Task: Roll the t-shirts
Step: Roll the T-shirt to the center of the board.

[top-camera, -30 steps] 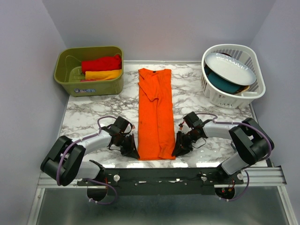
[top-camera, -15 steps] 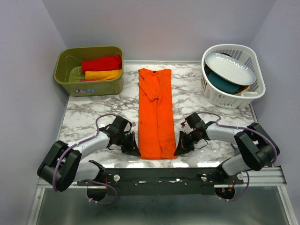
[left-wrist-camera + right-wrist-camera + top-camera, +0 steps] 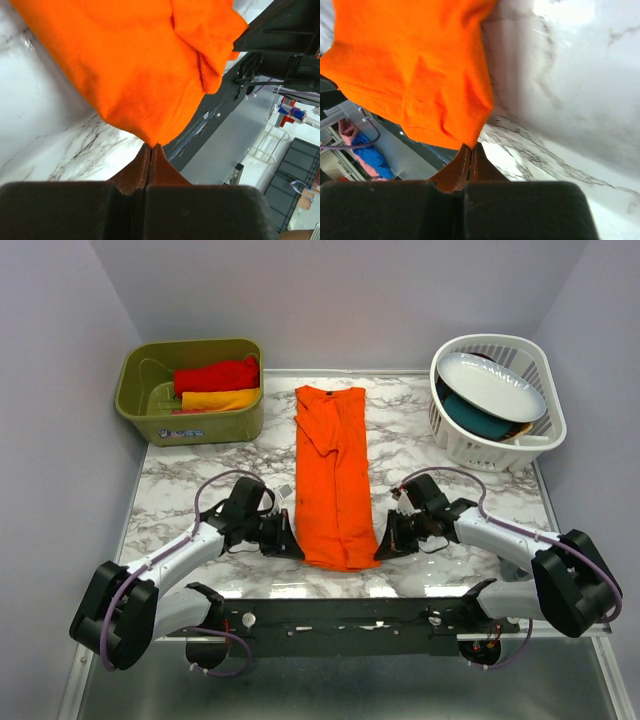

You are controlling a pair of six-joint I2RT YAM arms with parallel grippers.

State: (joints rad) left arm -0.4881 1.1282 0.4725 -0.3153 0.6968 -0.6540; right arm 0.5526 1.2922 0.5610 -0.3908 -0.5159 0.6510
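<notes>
A bright orange t-shirt [image 3: 335, 470], folded into a long strip, lies down the middle of the marble table. My left gripper [image 3: 297, 548] is shut on its near left corner [image 3: 150, 135]. My right gripper [image 3: 381, 549] is shut on its near right corner [image 3: 470, 137]. Both hold the near hem lifted and folded back a little. A red t-shirt [image 3: 215, 375] and a yellow-orange t-shirt [image 3: 220, 399] lie as compact rolls in the olive bin [image 3: 160, 425] at the far left.
A white basket [image 3: 455, 445] at the far right holds a white plate [image 3: 495, 383] and a teal item [image 3: 470, 415]. The black mounting rail [image 3: 340, 618] runs along the table's near edge.
Both grippers have moved away from the near edge with the shirt's near corners, and the near hem has come up and back with them.
</notes>
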